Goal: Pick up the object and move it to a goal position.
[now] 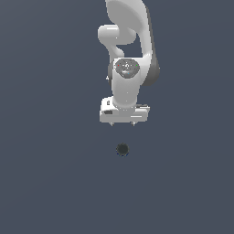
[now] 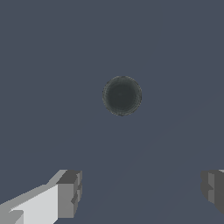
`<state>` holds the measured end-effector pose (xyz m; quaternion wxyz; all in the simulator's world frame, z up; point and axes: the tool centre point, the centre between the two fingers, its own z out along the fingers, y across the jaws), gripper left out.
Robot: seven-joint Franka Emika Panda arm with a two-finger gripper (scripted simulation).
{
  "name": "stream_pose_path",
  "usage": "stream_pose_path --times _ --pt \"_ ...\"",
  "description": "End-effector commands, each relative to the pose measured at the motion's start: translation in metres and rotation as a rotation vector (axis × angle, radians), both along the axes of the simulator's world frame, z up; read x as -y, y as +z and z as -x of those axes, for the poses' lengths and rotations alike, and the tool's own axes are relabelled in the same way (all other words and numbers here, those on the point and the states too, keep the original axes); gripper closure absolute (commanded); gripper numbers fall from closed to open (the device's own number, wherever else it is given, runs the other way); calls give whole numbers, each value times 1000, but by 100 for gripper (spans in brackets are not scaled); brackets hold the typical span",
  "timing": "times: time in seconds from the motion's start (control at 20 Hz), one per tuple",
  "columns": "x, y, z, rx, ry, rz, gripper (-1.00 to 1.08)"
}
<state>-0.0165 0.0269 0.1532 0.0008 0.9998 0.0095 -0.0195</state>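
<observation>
The object is a small, dark, nearly black ball (image 1: 122, 149) on the grey surface, just below the white gripper (image 1: 123, 124) in the exterior view and apart from it. In the wrist view the ball (image 2: 122, 96) lies ahead of the gripper (image 2: 140, 192), not between its fingers. The two fingertips (image 2: 70, 192) stand wide apart with nothing between them, so the gripper is open and empty.
The white arm (image 1: 130, 41) rises behind the gripper at the top of the exterior view. The flat grey surface (image 1: 45, 160) spreads all around the ball.
</observation>
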Motion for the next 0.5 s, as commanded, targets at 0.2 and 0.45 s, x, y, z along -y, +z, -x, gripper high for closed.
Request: stream_pose_path --times 0.2,0.45 --pt "-10 0 0 -5 12 -9 -92" --pt "-30 1 3 -17 26 -27 -92"
